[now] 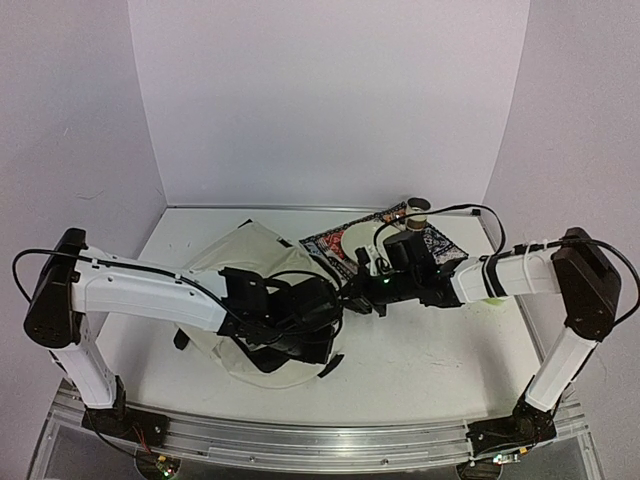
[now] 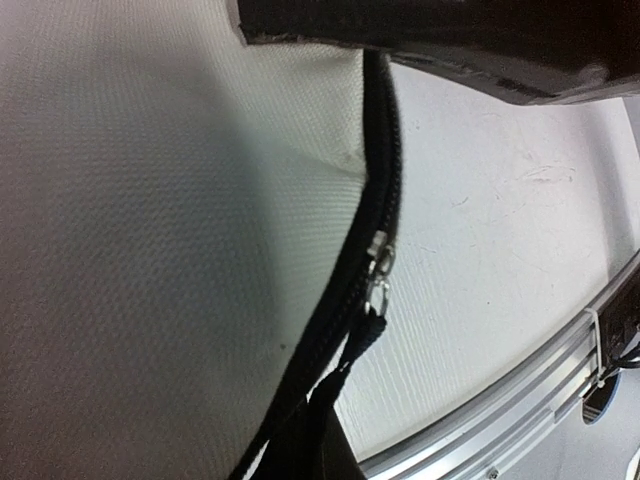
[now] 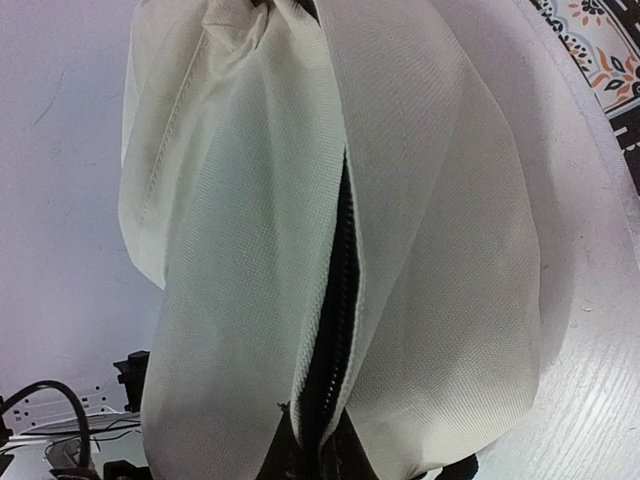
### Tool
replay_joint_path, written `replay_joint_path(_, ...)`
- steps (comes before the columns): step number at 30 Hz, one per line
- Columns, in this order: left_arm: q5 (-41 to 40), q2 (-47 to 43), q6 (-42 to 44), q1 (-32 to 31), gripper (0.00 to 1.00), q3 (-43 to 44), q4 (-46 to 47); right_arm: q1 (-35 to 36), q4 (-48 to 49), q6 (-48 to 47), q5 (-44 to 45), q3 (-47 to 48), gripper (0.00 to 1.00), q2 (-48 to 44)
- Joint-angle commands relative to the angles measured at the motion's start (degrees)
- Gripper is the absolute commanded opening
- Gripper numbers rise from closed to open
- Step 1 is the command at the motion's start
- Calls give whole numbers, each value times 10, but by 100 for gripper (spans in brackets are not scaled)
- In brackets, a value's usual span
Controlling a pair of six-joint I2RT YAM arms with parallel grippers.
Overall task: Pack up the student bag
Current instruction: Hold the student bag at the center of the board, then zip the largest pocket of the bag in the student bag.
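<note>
The student bag (image 1: 245,262), cream fabric with black zipper trim, lies left of centre on the table. Both grippers meet at its right edge. In the left wrist view the cream cloth (image 2: 170,230) fills the left side, and a black zipper runs down it to a metal slider (image 2: 378,264). My left gripper (image 2: 325,440) is shut on the black pull cord (image 2: 362,340) hanging from that slider. My right gripper (image 3: 325,452) is shut on the bag's fabric (image 3: 240,250) at the zipper seam (image 3: 338,300), which gapes slightly above the jaws.
A patterned red-and-dark item (image 1: 335,243) with a white round thing (image 1: 358,240) on it lies behind the grippers, its pattern also in the right wrist view (image 3: 600,50). A small brown-topped object (image 1: 417,205) stands at the back. An aluminium rail (image 1: 320,440) borders the near edge.
</note>
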Motion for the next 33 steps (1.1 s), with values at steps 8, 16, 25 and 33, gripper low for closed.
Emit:
replay_joint_path(8, 67, -153, -1, 2, 0, -101, -2, -104, -88, -98, 0, 113, 0, 58)
replay_joint_path(16, 42, -184, 3, 2, 0, -121, -19, -116, -145, -128, -26, 186, 5, 99)
replay_joint_path(25, 23, -93, 83, 4, 0, -12, -17, -43, -145, -77, 40, 60, 67, -58)
replay_joint_path(33, 23, -92, 108, 4, 0, 6, -13, 64, -70, 27, 118, -25, 80, -100)
